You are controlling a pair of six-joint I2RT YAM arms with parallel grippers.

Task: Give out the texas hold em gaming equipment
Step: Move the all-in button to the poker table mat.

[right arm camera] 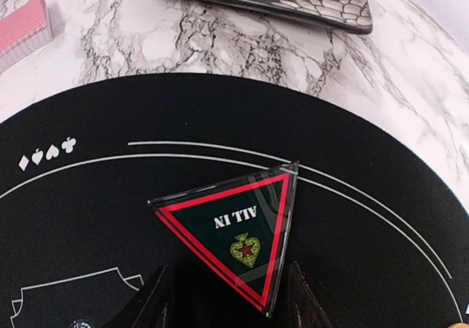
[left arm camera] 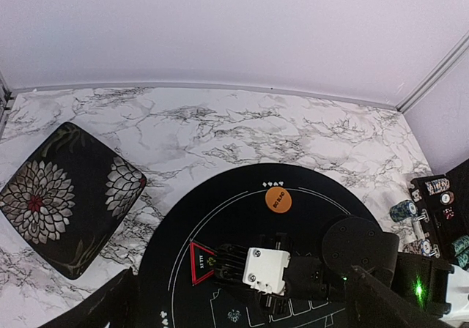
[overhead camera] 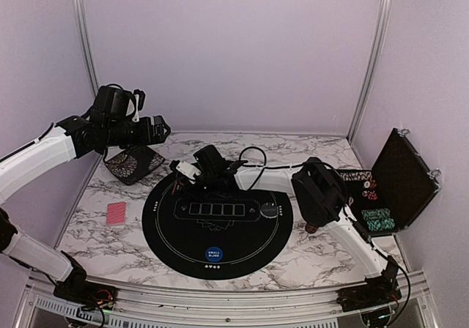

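At far left, the left gripper (overhead camera: 160, 129) hangs high above the table, jaws spread wide and empty. Below it, at 9 o'clock just off the round black mat (overhead camera: 168, 233), lies a stack of red-backed cards (overhead camera: 116, 213). The right arm reaches across the mat to about 10 o'clock. There a black triangular marker (right arm camera: 234, 229) with a red border, lettered "ALL IN", appears to lie flat. The right gripper (right arm camera: 229, 290) straddles the marker's near corner with its jaws apart. One finger shows a clear gap, so nothing looks clamped. A blue button (overhead camera: 213, 254) sits at 6 o'clock and a grey button (overhead camera: 270, 211) at 3 o'clock. At far right, chips (overhead camera: 377, 220) sit in the open case (overhead camera: 403, 178).

The step in hand appears to be setting out the marker. The next move likely calls for rising straight up without nudging it, then reaching to the case for chips.
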